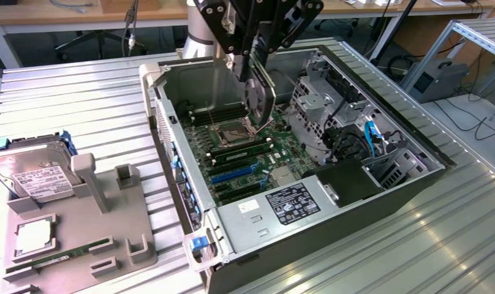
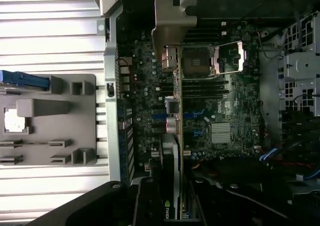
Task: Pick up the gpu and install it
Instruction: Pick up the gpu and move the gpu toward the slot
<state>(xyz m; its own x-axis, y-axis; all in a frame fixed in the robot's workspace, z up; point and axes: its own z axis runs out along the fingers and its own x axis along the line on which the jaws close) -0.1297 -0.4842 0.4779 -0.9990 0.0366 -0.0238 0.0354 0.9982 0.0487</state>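
Gripper [image 1: 254, 64] clamped on gpu [image 1: 262, 101]. The card hangs roughly upright over the socket [image 1: 231, 131]; blue slots [image 1: 233, 174] lie near, camera-side in the exterior view (not yet seated).

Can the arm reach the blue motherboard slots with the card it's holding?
Probably yes: the grey case lies open, and nothing sits between the flat black gpu in the gripper and the blue slots.
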